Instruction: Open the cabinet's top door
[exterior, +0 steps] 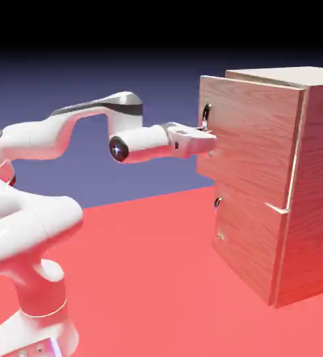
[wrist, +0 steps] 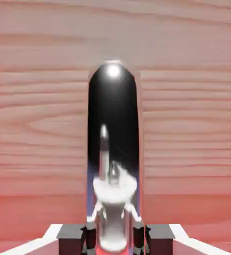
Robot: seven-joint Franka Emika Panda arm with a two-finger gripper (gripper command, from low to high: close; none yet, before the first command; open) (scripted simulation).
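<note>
The light-brown wood-grain cabinet [exterior: 317, 195] stands at the right of the exterior view. Its top door [exterior: 251, 139] carries a dark metal loop handle [exterior: 206, 114] near its left edge. The door's front stands a little further out toward the arm than the lower door [exterior: 244, 244]. My gripper [exterior: 209, 139] reaches level from the left to this handle. In the hand view the handle [wrist: 113, 124] rises large and dark against the wood. The gripper [wrist: 115, 239] is shut on its lower end, with a grey fingertip [wrist: 72, 239] pressed close at each side.
The lower door has its own small handle [exterior: 218, 203] just below my hand. The cabinet rests on a red table [exterior: 157, 279]. The arm's elbow arches up at the left.
</note>
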